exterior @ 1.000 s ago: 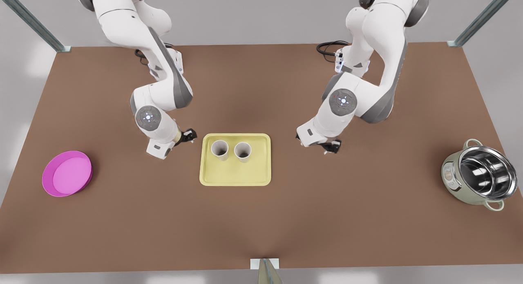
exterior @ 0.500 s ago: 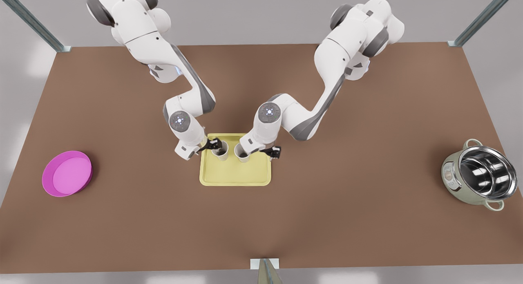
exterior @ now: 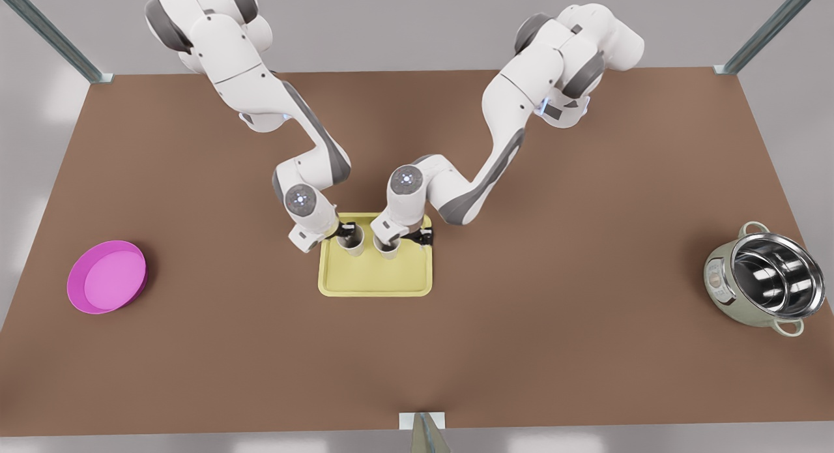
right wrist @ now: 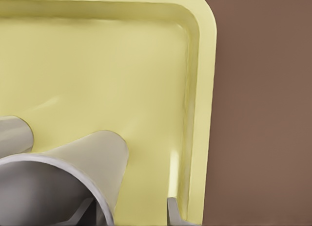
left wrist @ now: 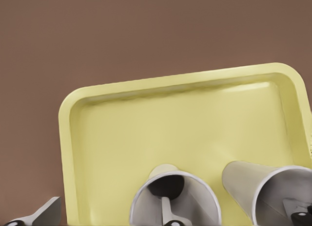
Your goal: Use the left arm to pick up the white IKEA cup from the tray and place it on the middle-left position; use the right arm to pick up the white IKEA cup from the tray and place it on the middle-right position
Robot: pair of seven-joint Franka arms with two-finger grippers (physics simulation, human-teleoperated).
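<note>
On tray (exterior: pixel 374 280): tools (exterior: pixel 345 233) (exterior: pixel 397 239) straddle cup rims.

Two cups (exterior: pixel 354 240) (exterior: pixel 386 243) side by side on tray (exterior: pixel 375 280), far end.

Both cups' (exterior: pixel 352 242) rims seem partly hidden beneath the claws (exterior: pixel 345 231).

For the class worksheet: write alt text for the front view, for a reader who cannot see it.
Two white robot arms reach down to two white cups standing on a pale yellow tray mid-table. A magenta dish sits at the front view's left, a steel pot at its right.
</note>
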